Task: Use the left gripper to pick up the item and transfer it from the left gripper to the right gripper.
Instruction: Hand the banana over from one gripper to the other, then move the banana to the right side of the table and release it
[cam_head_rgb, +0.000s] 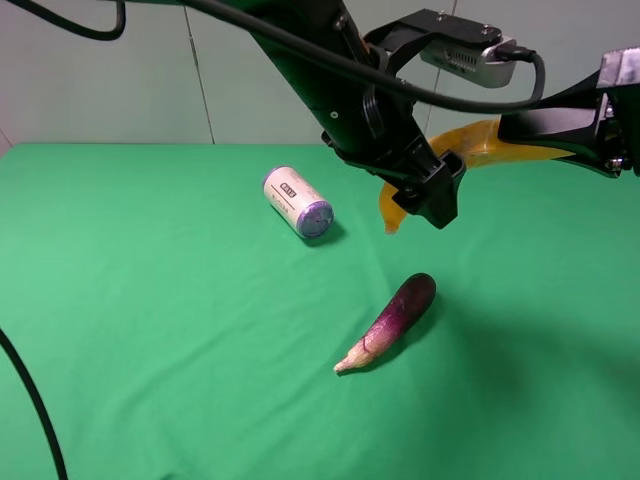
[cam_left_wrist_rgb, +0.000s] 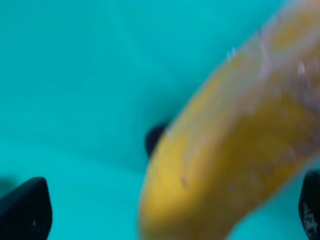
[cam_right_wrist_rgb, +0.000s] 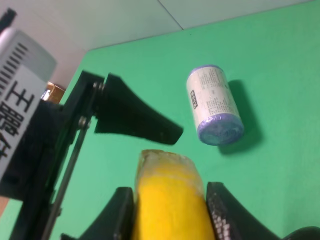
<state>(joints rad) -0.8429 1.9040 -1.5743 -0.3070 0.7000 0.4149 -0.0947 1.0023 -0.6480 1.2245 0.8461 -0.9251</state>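
Note:
The yellow banana (cam_head_rgb: 480, 145) hangs in the air above the green table, between both grippers. My right gripper (cam_head_rgb: 520, 135) comes in from the right and is shut on the banana's right end. In the right wrist view its fingers (cam_right_wrist_rgb: 120, 215) press both sides of the banana (cam_right_wrist_rgb: 170, 195). My left gripper (cam_head_rgb: 430, 190) is around the banana's left part. In the left wrist view the blurred banana (cam_left_wrist_rgb: 240, 150) lies between widely spread fingers (cam_left_wrist_rgb: 25, 210), clear of the one that shows most, so the left gripper (cam_left_wrist_rgb: 167, 205) is open.
A white-and-purple can (cam_head_rgb: 297, 202) lies on its side on the green cloth (cam_head_rgb: 150, 300), left of the grippers; it also shows in the right wrist view (cam_right_wrist_rgb: 215, 105). A purple eggplant (cam_head_rgb: 395, 320) lies below the grippers, nearer the front.

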